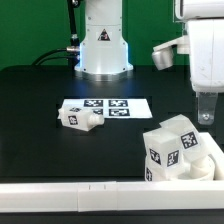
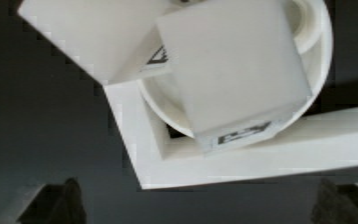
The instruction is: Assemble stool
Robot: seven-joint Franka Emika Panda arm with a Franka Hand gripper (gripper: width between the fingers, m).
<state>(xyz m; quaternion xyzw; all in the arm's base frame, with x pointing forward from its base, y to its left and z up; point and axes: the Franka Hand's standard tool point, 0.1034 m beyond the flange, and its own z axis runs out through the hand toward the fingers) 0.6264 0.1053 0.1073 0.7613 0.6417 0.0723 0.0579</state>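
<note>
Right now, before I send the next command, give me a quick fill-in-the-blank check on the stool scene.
1. The loose leg lies on the table against the edge of the ____.
2. The end effector hangs open over the stool parts, holding ____.
3. The seat sits in a ____ of the white frame.
Missing words: marker board; nothing; corner.

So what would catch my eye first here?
A cluster of blocky, tagged stool legs on the round seat sits at the exterior view's right, against a white frame. The big white gripper hangs open above it. One loose leg lies by the marker board.
</note>
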